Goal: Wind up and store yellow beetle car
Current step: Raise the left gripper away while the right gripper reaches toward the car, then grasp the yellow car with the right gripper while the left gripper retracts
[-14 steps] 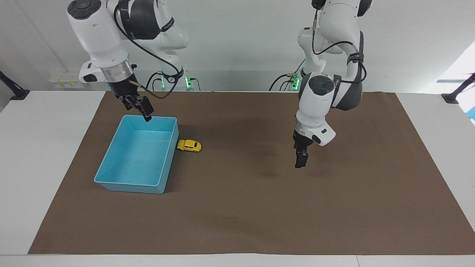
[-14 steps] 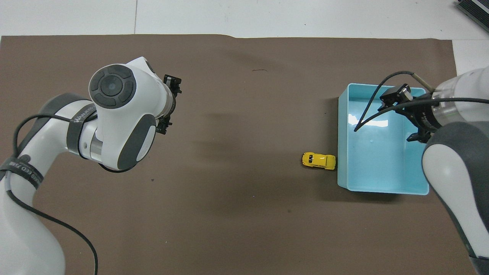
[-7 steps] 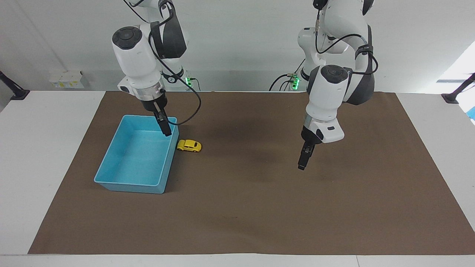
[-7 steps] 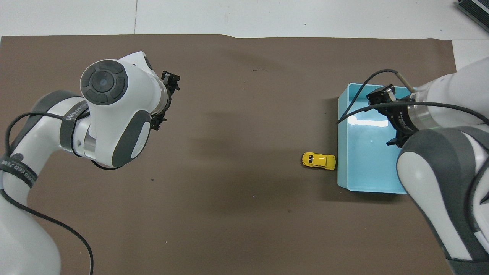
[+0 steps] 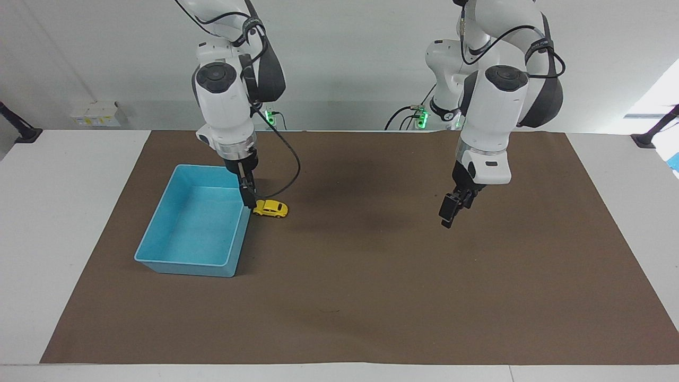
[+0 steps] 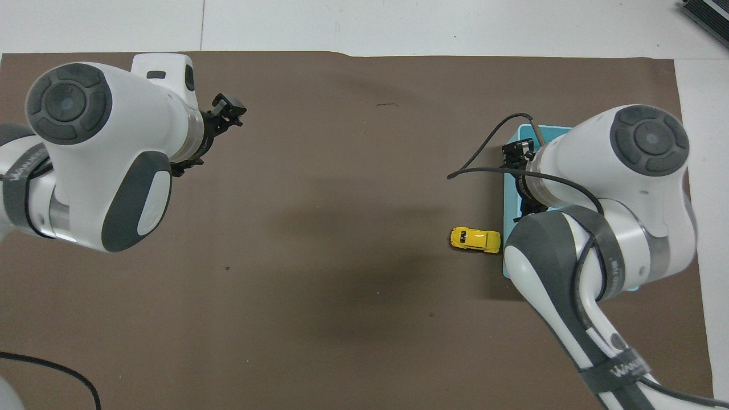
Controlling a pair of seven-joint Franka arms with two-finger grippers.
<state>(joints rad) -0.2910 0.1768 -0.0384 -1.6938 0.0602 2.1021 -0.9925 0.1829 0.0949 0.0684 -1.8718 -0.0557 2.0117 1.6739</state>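
Note:
The yellow beetle car (image 5: 270, 208) stands on the brown mat, right beside the wall of the blue bin (image 5: 185, 268) that faces the left arm's end. It also shows in the overhead view (image 6: 475, 240). My right gripper (image 5: 247, 197) hangs high over that bin wall, just beside the car and apart from it. In the overhead view the right arm covers most of the bin (image 6: 547, 131), and the right gripper (image 6: 519, 155) shows at its edge. My left gripper (image 5: 449, 212) hangs in the air over bare mat toward the left arm's end and holds nothing; it also shows in the overhead view (image 6: 229, 108).
The brown mat (image 5: 345, 297) covers most of the white table (image 5: 63, 212). A black cable (image 5: 289, 170) loops from the right wrist above the car.
My right gripper has swung from over the middle of the bin to the wall beside the car, and come lower. My left arm has drawn up and toward its own end. The car has not moved.

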